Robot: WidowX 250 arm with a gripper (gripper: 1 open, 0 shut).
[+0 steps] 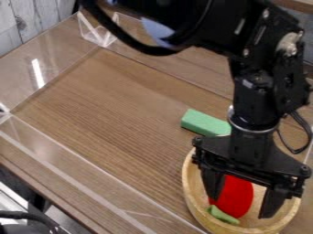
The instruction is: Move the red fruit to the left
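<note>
Fruit (235, 194) sits inside the bowl (196, 187), which you'll find at the near right corner of the table (123, 110). It is red and matte, with a pale green leafy end (224, 216) lying low toward the bowl's front wall. Your gripper (248, 190) points straight down into the bowl with its jaws spread wide, one finger (213, 185) to the left of the fruit and the other (284, 194) to its right, so the fruit lies between them. You cannot tell from this view whether either finger touches the fruit, and nothing is clamped. A flat green block (203, 122) lies on the table just behind the bowl, partly hidden by the arm (257, 101). Clear low walls (49, 64) run along the table's left and far edges, with a clear folded piece (98, 30) standing at the far left corner.
</note>
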